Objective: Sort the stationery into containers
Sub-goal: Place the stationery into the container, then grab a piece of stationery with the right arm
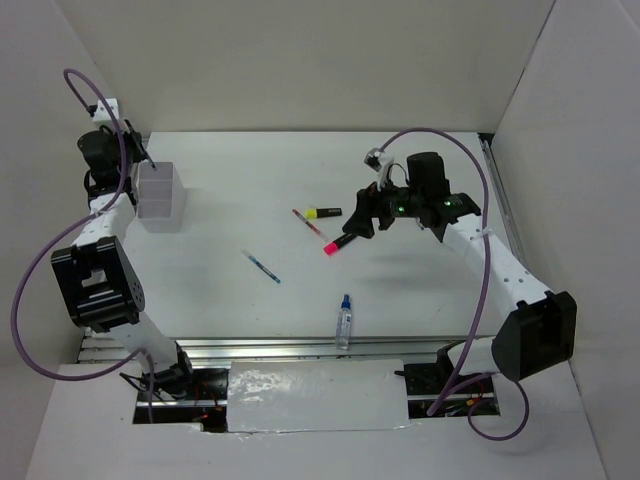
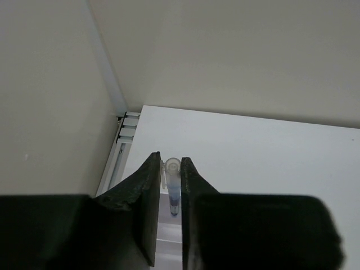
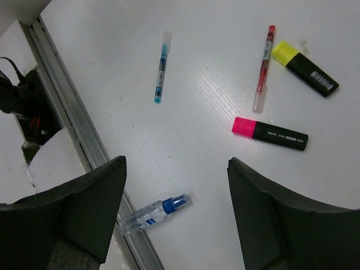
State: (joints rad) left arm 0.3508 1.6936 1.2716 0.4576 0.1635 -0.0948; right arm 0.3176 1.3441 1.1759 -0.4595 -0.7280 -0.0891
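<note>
Left claw [image 2: 170,161] tight on a slim clear blue pen [image 2: 172,169]; matte black right claw [image 3: 177,169] wide apart.

The left hand [image 2: 170,167] pinches a thin blue pen [image 2: 174,196] between its black fingers [image 2: 147,208]. The pen's clear end pokes past the fingertips, and the white desk [image 2: 253,146] lies beyond the pen.

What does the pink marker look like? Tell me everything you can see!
The pink highlighter is short and plastic-looking: a bright pink cap on a black body with small white print. It lies flat on the white table, cap on, touching nothing else. The red pen and yellow highlighter lie nearby.
</note>
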